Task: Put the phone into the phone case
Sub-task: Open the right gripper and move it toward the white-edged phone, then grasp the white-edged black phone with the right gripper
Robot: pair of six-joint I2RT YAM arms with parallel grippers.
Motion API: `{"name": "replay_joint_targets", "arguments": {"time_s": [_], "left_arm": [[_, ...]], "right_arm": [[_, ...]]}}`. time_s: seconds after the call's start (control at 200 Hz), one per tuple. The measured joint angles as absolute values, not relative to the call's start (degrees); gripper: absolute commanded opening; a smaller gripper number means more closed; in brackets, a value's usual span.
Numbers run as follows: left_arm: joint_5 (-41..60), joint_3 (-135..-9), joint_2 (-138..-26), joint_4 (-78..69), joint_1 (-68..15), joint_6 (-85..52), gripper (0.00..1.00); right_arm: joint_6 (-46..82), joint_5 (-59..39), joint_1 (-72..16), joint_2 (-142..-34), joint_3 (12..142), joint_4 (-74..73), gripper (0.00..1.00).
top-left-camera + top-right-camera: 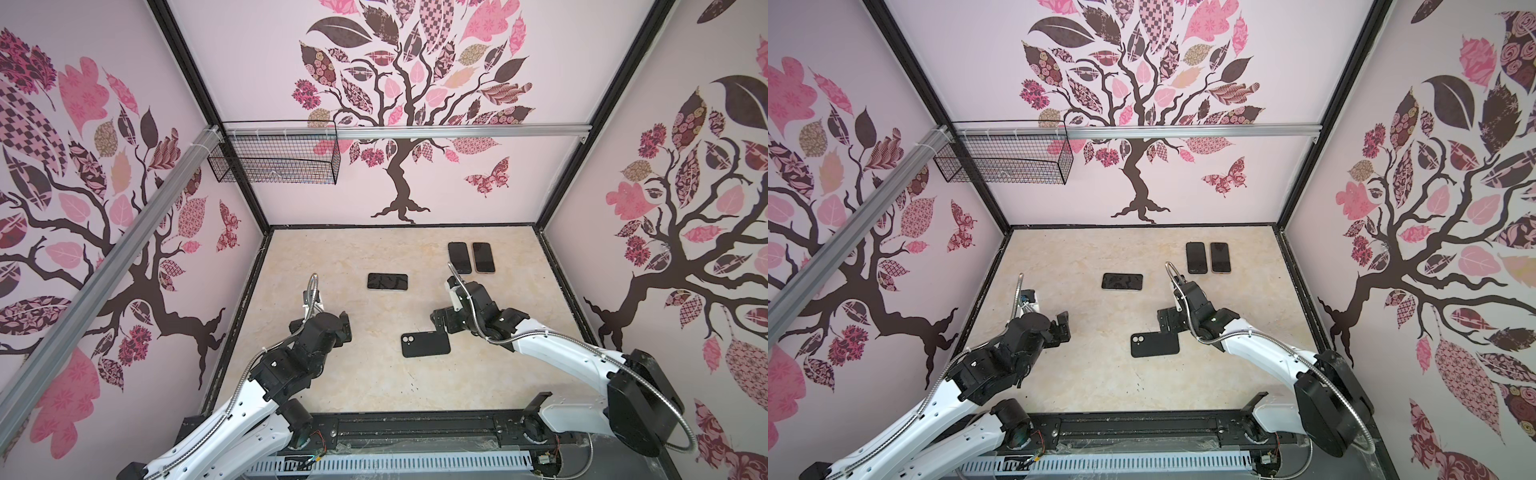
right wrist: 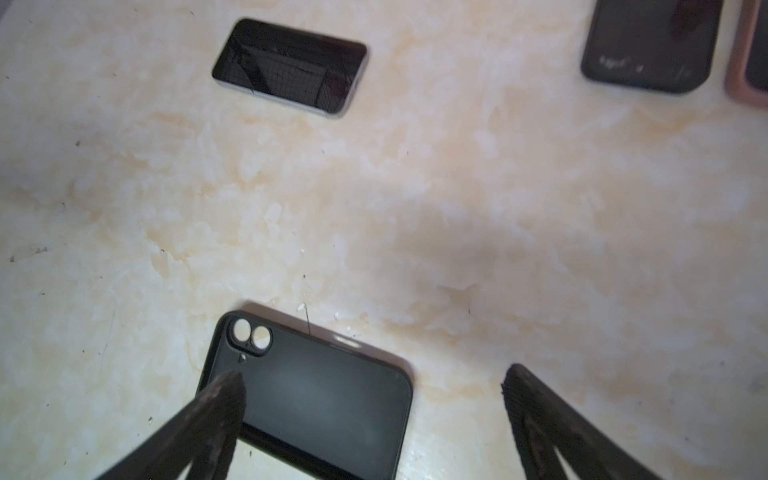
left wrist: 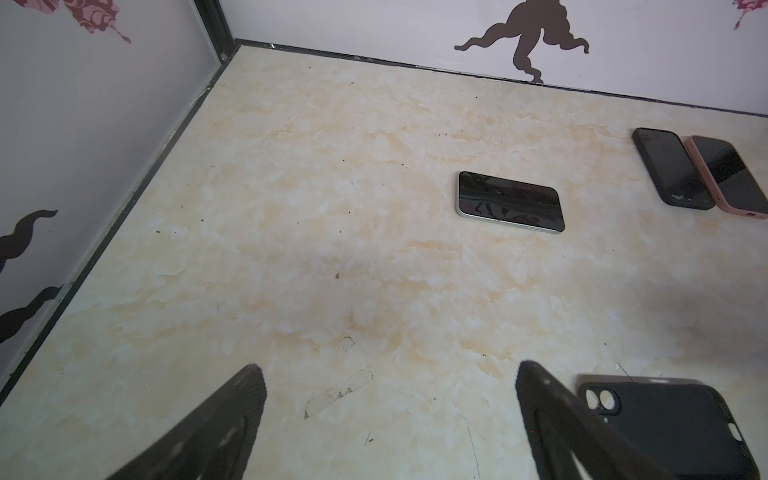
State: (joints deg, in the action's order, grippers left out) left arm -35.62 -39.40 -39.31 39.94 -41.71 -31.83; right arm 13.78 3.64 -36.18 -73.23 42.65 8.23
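Right now R end effector (image 2: 374, 379) is wide open, gripping nothing. One finger (image 2: 220, 399) hangs over the camera-hole end of the case (image 2: 328, 403); can't tell if it touches. The other finger is off the case, over bare tabletop (image 2: 457, 208). The case lies flat, directly under R end effector, w/ tabletop showing through its 2 lens holes.

L end effector (image 3: 388, 368) is open too, only bare tabletop btwn its fingers. The case sits near it on the R-arm side, apart from it in both top views.

Phone (image 1: 387, 281) lies flat, screen up, silver edge showing, out ahead of both end effectors and well apart from each, approx. btwn the two. It's not in the case, and well apart from it.

Farther ahead of R end effector, 2 more lie side by side, screens up, edges touching or nearly so: black-cover phone (image 1: 459, 257) and pink-cover phone (image 1: 482, 257). Both are well apart from L end effector, and closer to R end effector but clear of it.
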Motion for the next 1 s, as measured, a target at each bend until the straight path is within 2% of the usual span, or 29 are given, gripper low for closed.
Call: {"name": "replay_joint_targets", "arguments": {"time_s": [0.245, 0.59, 1.0], "left_arm": [[-34.46, -39.40, -36.25, 40.29, -40.84, -32.56, 0.97], [-33.28, -39.40, -35.53, 42.48, -40.73, -33.28, 0.97], [-32.69, -39.44, -34.68, 45.74, -40.49, -34.48, 0.97]], "right_arm": [[5.67, 4.58, -36.16, -74.91, 43.99, -0.49, 1.00], [-9.50, -2.04, -35.86, -91.81, 57.67, -5.56, 1.00], [-27.00, -6.48, -35.79, -111.57, 75.00, 0.19, 1.00]]}}
